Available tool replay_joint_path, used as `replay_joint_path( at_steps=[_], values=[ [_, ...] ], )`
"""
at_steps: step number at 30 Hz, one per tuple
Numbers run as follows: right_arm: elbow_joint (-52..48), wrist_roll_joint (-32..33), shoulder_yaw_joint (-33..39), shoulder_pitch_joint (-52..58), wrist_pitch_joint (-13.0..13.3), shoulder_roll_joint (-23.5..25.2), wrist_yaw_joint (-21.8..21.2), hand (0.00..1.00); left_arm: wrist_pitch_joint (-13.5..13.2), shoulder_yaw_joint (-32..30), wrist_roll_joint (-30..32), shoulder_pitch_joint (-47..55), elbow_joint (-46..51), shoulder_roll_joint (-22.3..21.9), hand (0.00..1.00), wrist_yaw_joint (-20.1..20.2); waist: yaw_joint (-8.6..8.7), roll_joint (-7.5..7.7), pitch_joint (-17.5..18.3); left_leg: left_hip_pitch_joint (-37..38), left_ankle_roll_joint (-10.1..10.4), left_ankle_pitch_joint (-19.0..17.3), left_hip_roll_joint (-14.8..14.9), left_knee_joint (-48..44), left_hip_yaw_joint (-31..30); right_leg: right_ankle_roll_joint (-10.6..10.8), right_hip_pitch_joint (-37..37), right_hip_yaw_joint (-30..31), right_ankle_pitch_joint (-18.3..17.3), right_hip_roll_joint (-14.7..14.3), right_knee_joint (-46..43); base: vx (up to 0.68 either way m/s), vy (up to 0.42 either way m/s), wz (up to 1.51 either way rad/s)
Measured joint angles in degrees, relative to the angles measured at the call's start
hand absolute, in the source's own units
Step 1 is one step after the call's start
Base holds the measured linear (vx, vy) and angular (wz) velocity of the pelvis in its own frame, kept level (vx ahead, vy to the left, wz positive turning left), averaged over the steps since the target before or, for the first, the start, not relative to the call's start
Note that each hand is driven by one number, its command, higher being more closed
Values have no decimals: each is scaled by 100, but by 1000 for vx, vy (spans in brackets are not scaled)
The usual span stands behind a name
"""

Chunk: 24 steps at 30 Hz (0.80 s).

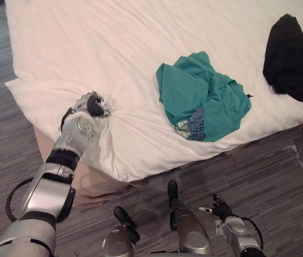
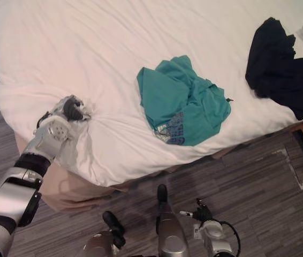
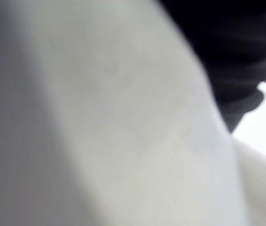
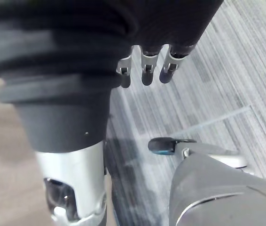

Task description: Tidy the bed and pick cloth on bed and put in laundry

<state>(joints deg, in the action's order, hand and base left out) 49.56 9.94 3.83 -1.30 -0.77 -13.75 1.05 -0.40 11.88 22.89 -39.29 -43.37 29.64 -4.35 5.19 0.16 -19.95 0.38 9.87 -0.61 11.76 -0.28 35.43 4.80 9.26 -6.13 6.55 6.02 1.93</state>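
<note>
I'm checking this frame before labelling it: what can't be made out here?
- Left wrist view: the white sheet lies close against the lens and is blurred, so the left hand's grip is unreadable there.
- Black garment: crumpled, and cut off by the left eye view's right edge. What kind of garment it is stays unclear.
- Teal shirt: its print is partly folded under and too small to make out.

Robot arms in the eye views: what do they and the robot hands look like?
The left arm and right arm are silver-grey rounded shells with black bands at the joints. The left robot hand has a pale silver back plate and dark fingertips. The right robot hand has a dark ribbed cover over its back and wrist, beside silver, dark-tipped fingers.
</note>
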Motion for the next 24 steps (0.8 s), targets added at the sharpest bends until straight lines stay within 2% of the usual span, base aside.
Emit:
replay_joint_path(
  at_steps=[3, 4, 7, 9, 10, 11, 13, 15, 17, 19, 21, 24],
  values=[
    [122, 226, 459, 73, -248, -47, 16, 0, -168, -493, -311, 825, 318, -164, 100, -205, -156, -99, 57, 162, 13, -52, 12, -25, -63, -24, -128, -99, -168, 17, -161, 31, 3, 16],
    [123, 426, 677, 202, -349, -88, 7, 0, -187, -804, -475, 1224, 429, -310, 0, -320, -222, -180, 148, 176, 18, -87, 25, -58, -159, -45, -157, -178, -269, 31, -262, 65, -2, 31],
    [138, 754, 1168, 425, -533, -166, -1, 0, -187, -1742, -736, 2252, 429, -511, 0, -561, -290, -328, 413, 226, 34, -133, 55, -95, -303, -35, -195, -296, -461, 46, -462, 80, -3, 23],
    [164, 886, 1582, 564, -629, -168, 6, 0, -92, -2582, -883, 2928, 108, -611, 0, -549, -333, -387, 468, 396, 48, -144, 66, -91, -313, -45, -365, -350, -579, 47, -526, 57, 0, 12],
    [202, 952, 1911, 741, -668, -167, 15, 0, 38, -3314, -1079, 3466, -373, -733, 0, -541, -370, -424, 593, 433, 55, -180, 67, -90, -326, -48, -430, -405, -676, 48, -582, 87, 8, 19],
    [345, 1088, 2270, 923, -705, -164, 30, 0, 217, -4090, -1262, 3957, -819, -912, 0, -553, -434, -422, 718, 502, 53, -194, 60, -83, -353, -35, -496, -463, -733, 52, -594, 100, 9, 21],
    [519, 1142, 2676, 1134, -791, -147, 60, 0, 328, -4877, -1486, 4396, -1158, -1156, 0, -556, -543, -367, 823, 537, 53, -194, 48, -75, -409, -13, -575, -549, -796, 85, -610, 76, 10, 28],
    [648, 1169, 3291, 1257, -907, -89, 138, 0, 475, -5678, -1588, 4883, -1432, -1446, 0, -712, -572, -297, 965, 590, 40, -203, 22, -34, -517, -14, -729, -644, -853, 112, -564, 30, 17, 42],
    [640, 1316, 3704, 1262, -916, 4, 170, 0, 482, -6014, -1547, 5109, -1475, -1622, 0, -865, -586, -261, 1095, 592, 41, -205, 10, 22, -544, -14, -741, -685, -853, 112, -510, -11, 9, 19],
    [641, 1514, 3961, 1254, -956, 63, 253, 0, 467, -6043, -1425, 5128, -1474, -1766, 0, -1014, -616, -254, 1162, 595, 40, -206, 14, 24, -547, -19, -782, -693, -824, 110, -420, -16, -9, -1],
    [600, 1852, 4286, 1233, -980, 94, 518, 0, 172, -5825, -981, 5039, -1457, -2024, 0, -1048, -617, -269, 1331, 599, 39, -206, 19, 44, -440, -29, -828, -607, -696, 86, -263, 7, -15, -22],
    [503, 2051, 4707, 1188, -983, 65, 1012, 0, -328, -4954, -917, 4834, -1339, -2307, 0, -893, -612, -237, 1432, 623, 42, -205, 18, 90, -307, -42, -823, -534, -594, 56, -174, -26, -9, -25]
  ],
)
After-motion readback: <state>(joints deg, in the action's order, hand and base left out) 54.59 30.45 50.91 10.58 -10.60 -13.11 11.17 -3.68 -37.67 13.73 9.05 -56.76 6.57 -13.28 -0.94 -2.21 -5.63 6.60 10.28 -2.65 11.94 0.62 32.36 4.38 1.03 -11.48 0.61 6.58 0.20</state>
